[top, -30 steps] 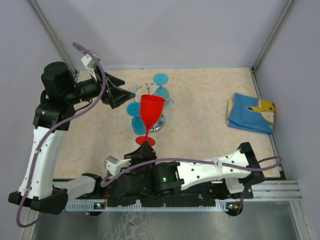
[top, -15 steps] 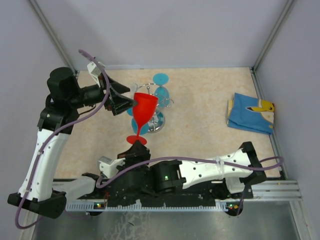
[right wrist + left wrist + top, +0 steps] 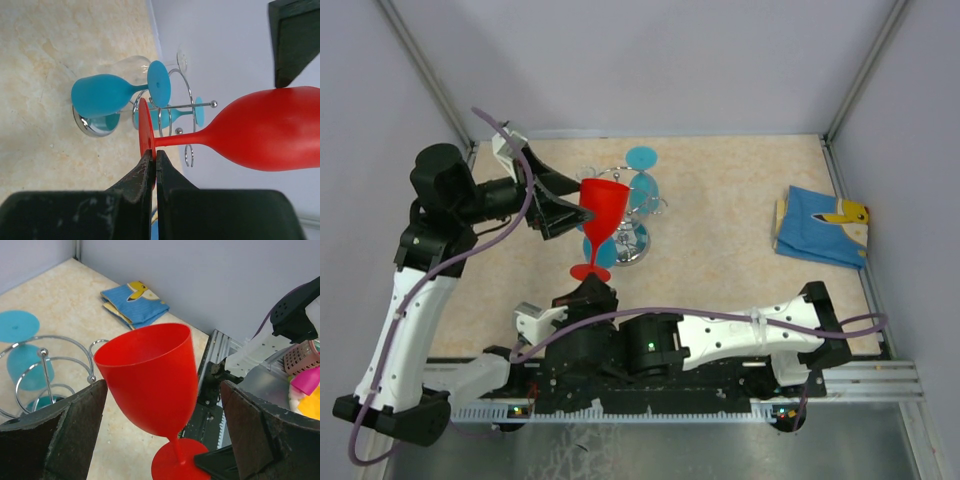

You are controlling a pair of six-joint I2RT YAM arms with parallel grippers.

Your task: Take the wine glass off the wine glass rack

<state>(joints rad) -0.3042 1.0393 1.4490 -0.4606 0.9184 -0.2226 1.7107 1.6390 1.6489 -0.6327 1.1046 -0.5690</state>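
Pinching one red wine glass (image 3: 603, 205) by its foot, right claw (image 3: 154, 165) clenches; left claw (image 3: 164, 385) gapes around bowl.

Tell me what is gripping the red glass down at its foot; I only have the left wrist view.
Observer: The right hand is shut on the rim of the red glass's foot, pinching it edge-on.
Operator: Report what else hangs on the rack.
Observer: Besides the blue glasses, a clear glass hangs on the rack; the right wrist view shows it.
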